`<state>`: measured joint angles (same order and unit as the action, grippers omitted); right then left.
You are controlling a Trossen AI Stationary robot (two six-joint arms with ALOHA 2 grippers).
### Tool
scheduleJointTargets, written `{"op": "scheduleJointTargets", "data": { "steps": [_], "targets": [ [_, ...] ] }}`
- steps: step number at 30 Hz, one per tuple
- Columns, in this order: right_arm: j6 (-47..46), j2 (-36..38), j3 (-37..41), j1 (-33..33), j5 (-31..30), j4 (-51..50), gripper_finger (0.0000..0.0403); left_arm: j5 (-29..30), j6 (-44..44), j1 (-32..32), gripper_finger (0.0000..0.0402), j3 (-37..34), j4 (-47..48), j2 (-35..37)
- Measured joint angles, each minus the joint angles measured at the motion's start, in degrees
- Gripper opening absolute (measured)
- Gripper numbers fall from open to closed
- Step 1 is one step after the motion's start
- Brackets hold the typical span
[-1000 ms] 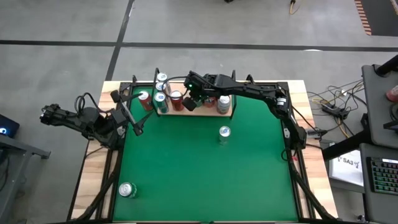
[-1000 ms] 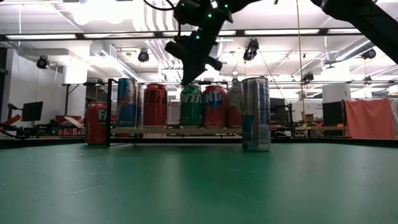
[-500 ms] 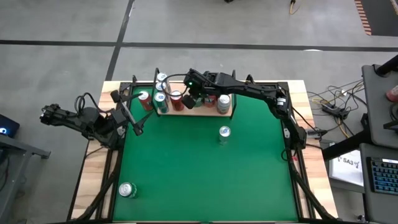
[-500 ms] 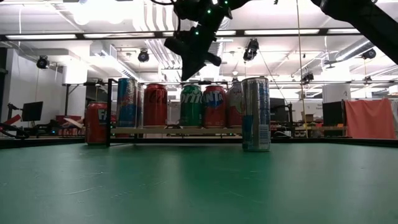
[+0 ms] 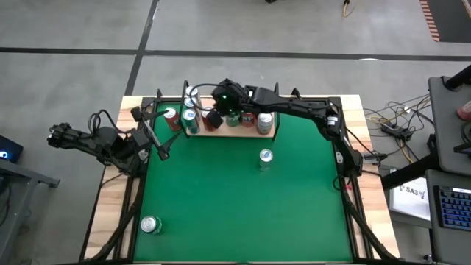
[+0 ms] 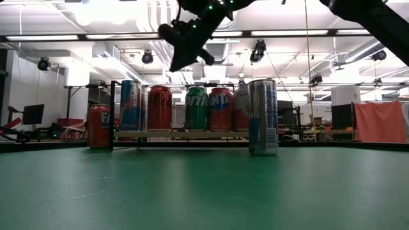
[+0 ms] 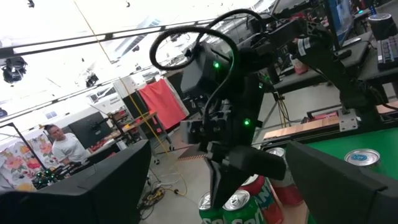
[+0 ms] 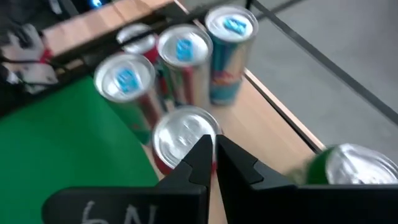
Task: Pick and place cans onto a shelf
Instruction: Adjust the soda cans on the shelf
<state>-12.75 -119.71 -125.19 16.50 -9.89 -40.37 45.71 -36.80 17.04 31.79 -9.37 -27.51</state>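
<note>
While most cans [image 6: 195,108] already stand on the shelf [image 6: 182,133] | three remain on the table [image 5: 221,199] — mid-frame [image 5: 266,156], lower left [image 5: 151,224], just left of the shelf | right gripper [image 5: 213,118] closed, empty | left gripper [image 5: 157,146] open, idle.

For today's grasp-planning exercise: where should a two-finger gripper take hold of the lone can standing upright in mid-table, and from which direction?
Probably from above: close the fingers across the round body just below the silver top of the lone can. It stands upright, apart from the shelf, with bare green table all round, so nothing seems to block a straight-down approach.
</note>
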Motion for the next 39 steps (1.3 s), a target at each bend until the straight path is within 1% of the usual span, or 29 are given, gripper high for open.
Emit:
{"op": "scheduleJointTargets", "data": {
  "steps": [9,20,39],
  "targets": [
    [0.35,-2.07,0.02,-1.21,0.92,6.27,0.0013,0.0,-0.05,0.0,0.0356,0.0,0.0,0.0],
    [0.33,-5.14,0.09,-1.99,0.91,9.33,0.0013,0.0,-0.2,0.0,0.0356,0.0,0.02,0.0],
    [0.06,-5.67,2.53,-2.12,0.68,9.86,0.0013,0.0,-0.44,0.0,0.0356,0.0,0.07,0.0]
  ]
}}
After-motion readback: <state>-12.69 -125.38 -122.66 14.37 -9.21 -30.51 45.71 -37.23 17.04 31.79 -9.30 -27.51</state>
